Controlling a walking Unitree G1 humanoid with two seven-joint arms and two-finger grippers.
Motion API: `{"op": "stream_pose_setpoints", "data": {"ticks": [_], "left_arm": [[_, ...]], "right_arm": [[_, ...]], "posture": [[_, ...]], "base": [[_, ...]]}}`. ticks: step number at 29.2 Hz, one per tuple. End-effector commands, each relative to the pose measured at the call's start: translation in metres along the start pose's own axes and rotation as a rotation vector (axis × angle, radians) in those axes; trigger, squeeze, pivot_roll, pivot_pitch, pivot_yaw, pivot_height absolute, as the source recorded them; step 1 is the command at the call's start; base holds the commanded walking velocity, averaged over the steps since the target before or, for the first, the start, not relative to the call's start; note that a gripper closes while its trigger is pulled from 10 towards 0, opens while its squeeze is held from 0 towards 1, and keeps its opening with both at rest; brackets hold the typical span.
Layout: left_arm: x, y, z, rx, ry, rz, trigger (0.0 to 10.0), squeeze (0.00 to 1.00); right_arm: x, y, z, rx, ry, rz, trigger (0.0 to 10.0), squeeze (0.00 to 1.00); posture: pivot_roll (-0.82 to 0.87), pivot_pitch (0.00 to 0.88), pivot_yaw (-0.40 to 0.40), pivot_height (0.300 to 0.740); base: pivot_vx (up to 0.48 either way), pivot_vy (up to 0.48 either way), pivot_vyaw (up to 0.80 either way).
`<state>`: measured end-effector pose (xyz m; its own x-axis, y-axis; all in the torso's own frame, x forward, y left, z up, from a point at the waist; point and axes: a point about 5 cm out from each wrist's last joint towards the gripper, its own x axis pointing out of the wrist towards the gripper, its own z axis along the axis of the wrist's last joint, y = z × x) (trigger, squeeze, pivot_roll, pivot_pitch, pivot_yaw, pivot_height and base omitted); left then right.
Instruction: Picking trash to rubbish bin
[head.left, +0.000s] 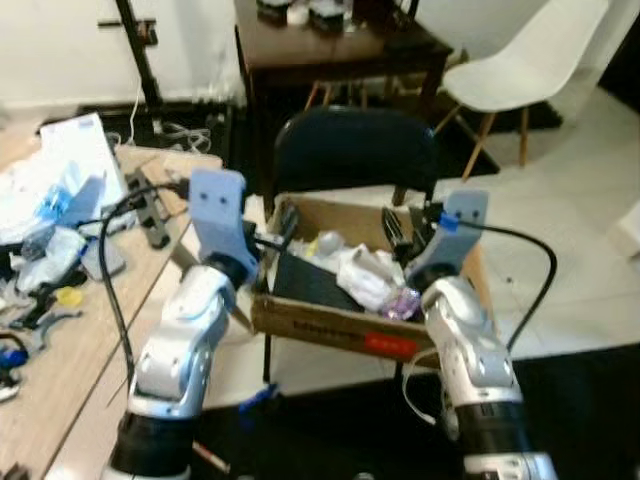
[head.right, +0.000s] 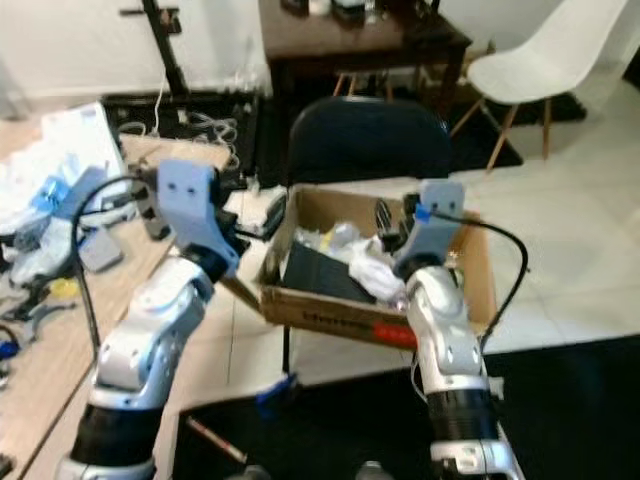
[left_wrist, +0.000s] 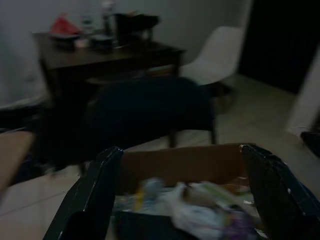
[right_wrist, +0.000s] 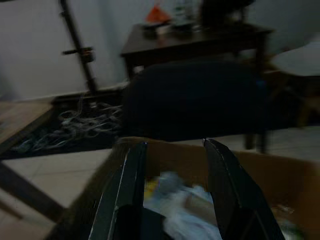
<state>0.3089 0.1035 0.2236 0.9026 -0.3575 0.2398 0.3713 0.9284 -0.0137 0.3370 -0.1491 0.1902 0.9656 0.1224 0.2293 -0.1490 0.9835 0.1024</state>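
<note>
Left gripper (head.left: 285, 228) is at the left rim of the cardboard box (head.left: 330, 320), fingers spread wide, nothing between them; the left wrist view shows the two fingers (left_wrist: 92, 197) framing the box opening. Right gripper (head.left: 403, 230) is over the right part of the box, fingers moderately apart, also empty. The box sits on a dark chair (head.left: 355, 150) and serves as the rubbish bin: it holds crumpled white plastic and paper trash (head.left: 365, 275) plus a dark flat piece (head.left: 310, 285). Both silver arms are raised and bent at the elbow, forearms angled inward, wrists pointing forward over the box. My read: either a drop just happened or both arms are parked at the bin. More clutter, likely trash candidates, lies on the wooden table (head.left: 60, 360) at robot's left. White chair (head.left: 530, 60) and dark desk (head.left: 340, 50) are behind.
</note>
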Motion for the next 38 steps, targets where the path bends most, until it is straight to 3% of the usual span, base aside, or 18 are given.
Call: {"op": "stream_pose_setpoints", "data": {"ticks": [1, 13, 28, 38], "left_arm": [[-0.002, 0.000, -0.002, -0.007, 0.008, -0.004, 10.0, 0.00], [-0.001, -0.004, -0.002, -0.002, 0.009, -0.024, 10.0, 0.00], [-0.001, -0.017, 0.003, 0.006, 0.000, -0.131, 10.0, 0.00], [-0.001, -0.016, 0.002, 0.013, -0.002, -0.126, 10.0, 0.00]], "right_arm": [[-0.002, 0.003, -0.002, 0.018, 0.008, 0.009, 10.0, 0.00], [-0.004, 0.003, -0.003, 0.024, 0.016, -0.001, 10.0, 0.00], [-0.006, 0.004, -0.006, 0.033, 0.023, -0.008, 10.0, 0.00], [-0.007, 0.004, -0.007, 0.032, 0.028, -0.009, 10.0, 0.00]], "posture": [[0.03, 0.116, -0.006, 0.740], [0.03, 0.116, 0.005, 0.740], [0.04, 0.115, 0.014, 0.740], [0.04, 0.114, 0.015, 0.740]], "base": [[-0.300, 0.000, 0.00], [-0.272, 0.000, 0.00], [0.000, 0.000, 0.00], [0.077, 0.000, 0.00]]}}
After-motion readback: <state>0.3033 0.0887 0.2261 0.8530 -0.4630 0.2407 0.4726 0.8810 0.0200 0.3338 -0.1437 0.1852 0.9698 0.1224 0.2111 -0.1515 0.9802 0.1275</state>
